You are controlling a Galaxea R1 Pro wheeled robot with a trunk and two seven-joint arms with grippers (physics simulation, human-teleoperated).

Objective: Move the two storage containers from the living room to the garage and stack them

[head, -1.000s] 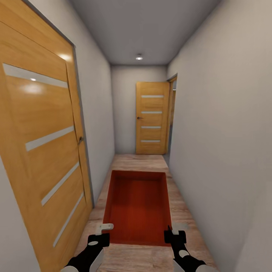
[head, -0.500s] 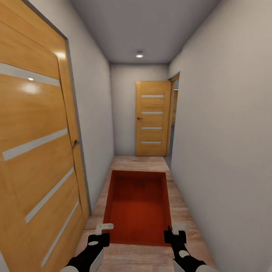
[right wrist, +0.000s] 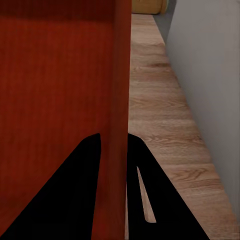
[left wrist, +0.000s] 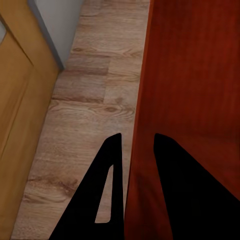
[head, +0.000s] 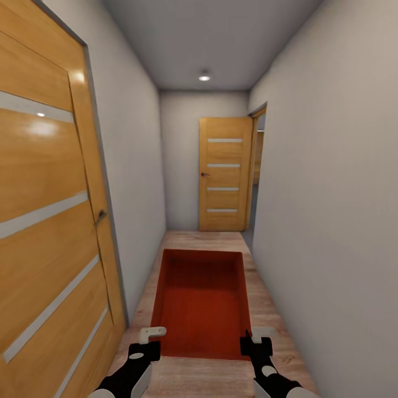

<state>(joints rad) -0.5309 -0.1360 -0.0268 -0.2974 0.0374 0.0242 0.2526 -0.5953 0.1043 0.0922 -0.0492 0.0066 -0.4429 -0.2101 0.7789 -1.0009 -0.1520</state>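
The door on my left [head: 50, 221] now sits nearer than a second ago; the camera has advanced down the corridor. The container [head: 202, 304], empty inside, hangs between my left gripper [left wrist: 134, 155] and right gripper [right wrist: 116, 150], each clamped across a side wall.

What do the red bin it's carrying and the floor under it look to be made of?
The storage container looks like matte plastic: even orange-red with fine ribbing, thin straight walls, though the render leaves it open. The hallway floor looks like light wood planks or laminate, with visible grain, knots and board seams.
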